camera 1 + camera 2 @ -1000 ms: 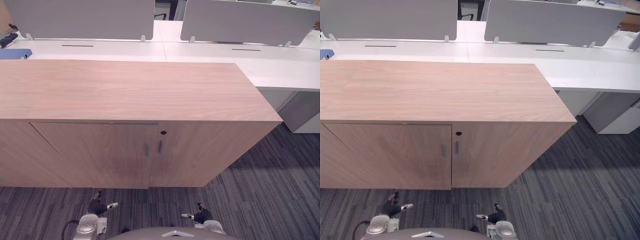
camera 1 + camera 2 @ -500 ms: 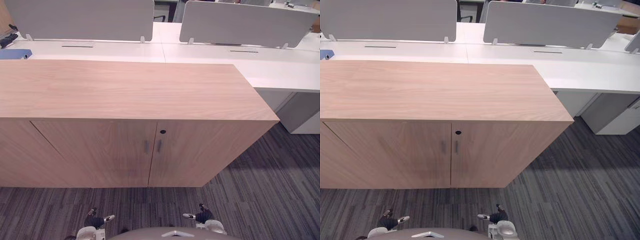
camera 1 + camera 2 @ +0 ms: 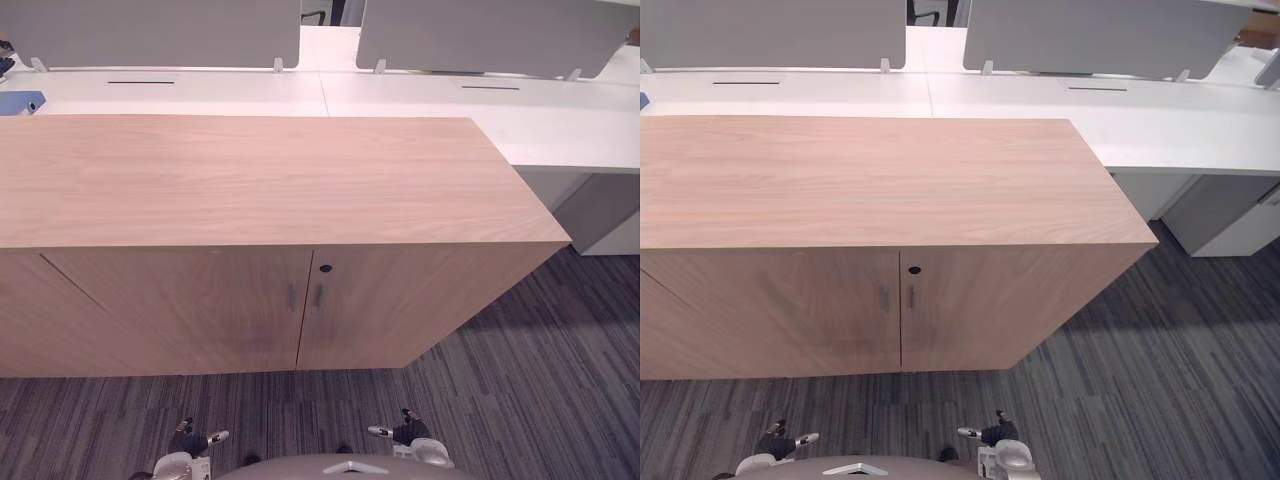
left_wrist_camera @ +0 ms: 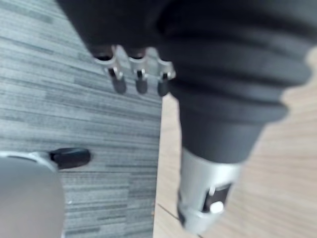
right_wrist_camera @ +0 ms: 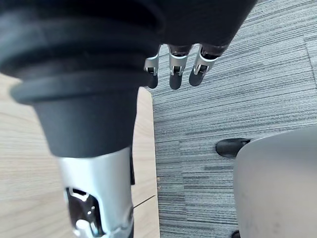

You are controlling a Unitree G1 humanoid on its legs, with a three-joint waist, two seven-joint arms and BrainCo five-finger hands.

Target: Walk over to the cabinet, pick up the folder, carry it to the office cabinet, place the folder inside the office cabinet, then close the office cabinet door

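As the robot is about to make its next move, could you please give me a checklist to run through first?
1. Hands free: left hand and right hand hang low, fingers relaxed, holding nothing: ok.
2. Folder located: flat blue folder lies on the long white desk, far left, partly cut off: ok.
3. Folder in reach: it lies beyond the light wooden two-door cabinet: not ok.
4. Cabinet doors open for placing: both shut: not ok.
5. Slim metal door handles in sight: ok.
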